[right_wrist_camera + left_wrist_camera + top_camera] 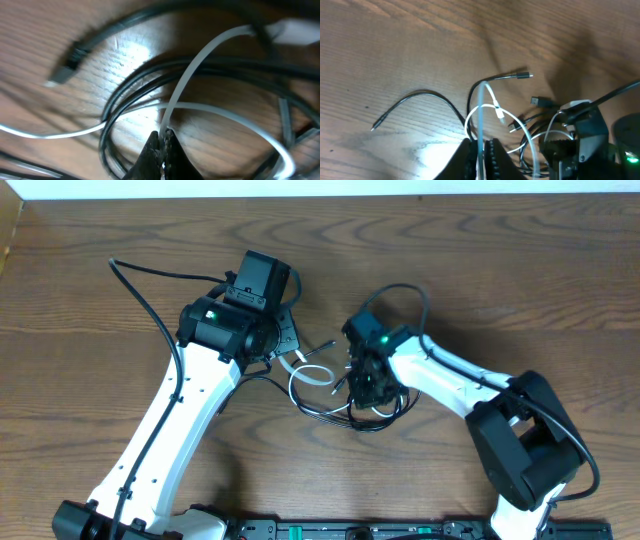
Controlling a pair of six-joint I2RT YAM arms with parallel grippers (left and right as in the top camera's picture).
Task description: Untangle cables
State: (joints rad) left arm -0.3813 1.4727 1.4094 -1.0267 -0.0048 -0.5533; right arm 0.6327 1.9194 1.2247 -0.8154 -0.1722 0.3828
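Left end effector (pixel 481 147) and right end effector (pixel 162 137) each pinched the white cable (pixel 481 115), tangled with the black cable (pixel 420 92) on the bench (pixel 500 260); both looked light, limp, slick, best held near plugs (pixel 525 76).

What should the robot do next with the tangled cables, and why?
Probably ease the left claw slowly away from the right claw. Each looks shut on the white cable, and loops of the black cable cross it near the right claw, so a gentle pull might draw the white one free.
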